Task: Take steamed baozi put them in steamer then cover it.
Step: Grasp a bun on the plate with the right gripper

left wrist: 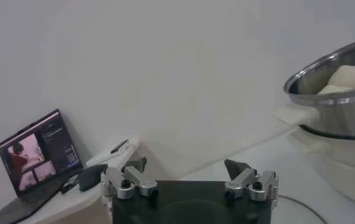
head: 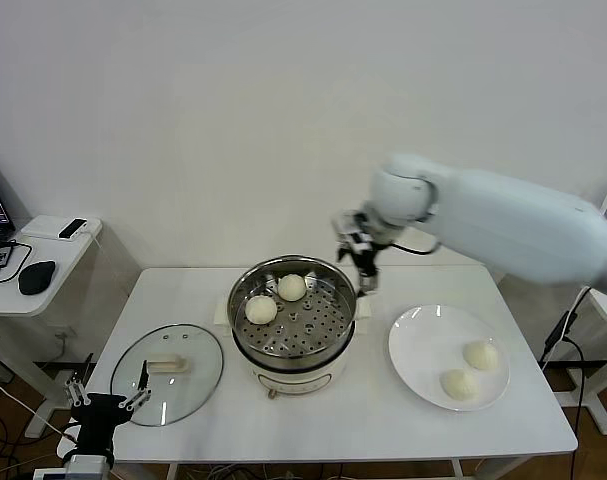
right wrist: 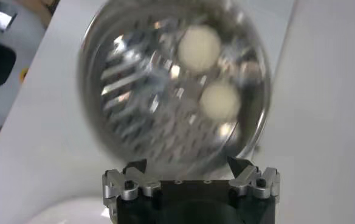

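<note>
Head view: two smooth round baozi (head: 276,298) (cream-white) in shiny perforated steamer (head: 293,325)

Head camera: high, facing forward and down over the table (head: 383,420) | Left wrist: low, at table edge, looking sideways | Right wrist: close above, facing down | Shared: steamer (head: 293,315) (left wrist: 335,97) (right wrist: 171,91)

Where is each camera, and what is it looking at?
Head view: up high, looking down at the table; both arms show.
Left wrist view: low by the table's edge, facing the wall; open left hand shows.
Right wrist view: above, looking down; open right hand shows.
All three show the steamer.
</note>
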Motion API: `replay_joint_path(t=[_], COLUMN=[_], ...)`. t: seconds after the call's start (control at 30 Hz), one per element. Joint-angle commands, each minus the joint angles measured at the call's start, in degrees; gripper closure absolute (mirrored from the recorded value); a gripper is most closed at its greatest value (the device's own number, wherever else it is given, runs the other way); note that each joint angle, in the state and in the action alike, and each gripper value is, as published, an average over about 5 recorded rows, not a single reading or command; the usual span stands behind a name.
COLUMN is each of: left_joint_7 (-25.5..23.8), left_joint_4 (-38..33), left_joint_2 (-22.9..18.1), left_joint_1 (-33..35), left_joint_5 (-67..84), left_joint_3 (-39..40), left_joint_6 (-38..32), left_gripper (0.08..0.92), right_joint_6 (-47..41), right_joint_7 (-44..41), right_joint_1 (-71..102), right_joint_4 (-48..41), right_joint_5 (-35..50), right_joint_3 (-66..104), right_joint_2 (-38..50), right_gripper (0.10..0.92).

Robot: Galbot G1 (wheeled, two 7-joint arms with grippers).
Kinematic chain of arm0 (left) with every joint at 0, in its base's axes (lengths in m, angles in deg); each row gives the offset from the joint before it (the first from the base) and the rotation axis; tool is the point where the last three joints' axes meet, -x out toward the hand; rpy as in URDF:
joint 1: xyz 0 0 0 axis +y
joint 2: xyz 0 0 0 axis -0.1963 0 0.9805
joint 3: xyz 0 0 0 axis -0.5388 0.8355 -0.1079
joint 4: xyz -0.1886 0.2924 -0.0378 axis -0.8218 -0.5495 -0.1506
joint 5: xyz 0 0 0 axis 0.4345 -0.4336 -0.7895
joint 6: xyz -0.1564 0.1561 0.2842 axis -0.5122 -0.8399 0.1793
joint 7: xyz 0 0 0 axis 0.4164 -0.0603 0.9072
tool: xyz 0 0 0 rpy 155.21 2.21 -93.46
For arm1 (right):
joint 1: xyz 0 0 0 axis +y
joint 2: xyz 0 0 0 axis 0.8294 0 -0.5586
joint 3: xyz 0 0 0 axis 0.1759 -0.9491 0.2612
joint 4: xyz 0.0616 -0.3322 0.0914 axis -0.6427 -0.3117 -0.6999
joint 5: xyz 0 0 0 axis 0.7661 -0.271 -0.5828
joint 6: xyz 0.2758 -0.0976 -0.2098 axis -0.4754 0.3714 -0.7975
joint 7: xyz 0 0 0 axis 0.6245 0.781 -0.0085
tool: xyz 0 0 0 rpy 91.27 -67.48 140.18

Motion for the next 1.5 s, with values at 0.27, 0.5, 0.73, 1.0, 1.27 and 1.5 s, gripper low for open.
replay_joint_path(t=[0.27,0.5,0.73,1.0,1.27,1.5], left_joint_7=[0.2,0.3,0.1,0.2,0.2,0.2], left_joint_4=[0.5,2.4,2.8,3.4,3.2,3.0], left_joint_2=[-0.7,-0.8,-0.7,-0.8,-0.8,-0.8], left_joint_1=[1.0,1.0,0.8,1.0,1.2,1.3], left_joint_5=[-1.1,-1.3,-1.4,-1.4,-1.4,-1.5], left_joint_3=[1.4,1.3,0.9,0.8,0.1,0.0], left_joint_6=[-0.3,-0.6,-0.4,-0.6,-0.5,-0.5], left_gripper=[0.177,0.177,0.177,0.177,0.177,0.177], right_joint_6=[8.2,12.0,12.1,12.1,11.6,10.8], right_joint_7=[-2.0,-1.5,-0.1,0.9,1.7,2.2], right_joint_1=[36.1,51.6,58.2,57.6,54.5,53.7], right_joint_4=[10.5,5.2,1.6,-2.1,-5.3,-5.6], right_joint_5=[-18.2,-24.8,-26.6,-27.4,-27.2,-26.0], right_joint_3=[24.8,38.4,42.6,41.9,39.3,38.6], right_joint_2=[28.0,25.9,22.3,18.0,14.2,13.1], right_gripper=[0.203,0.203,0.203,0.203,0.203,0.244])
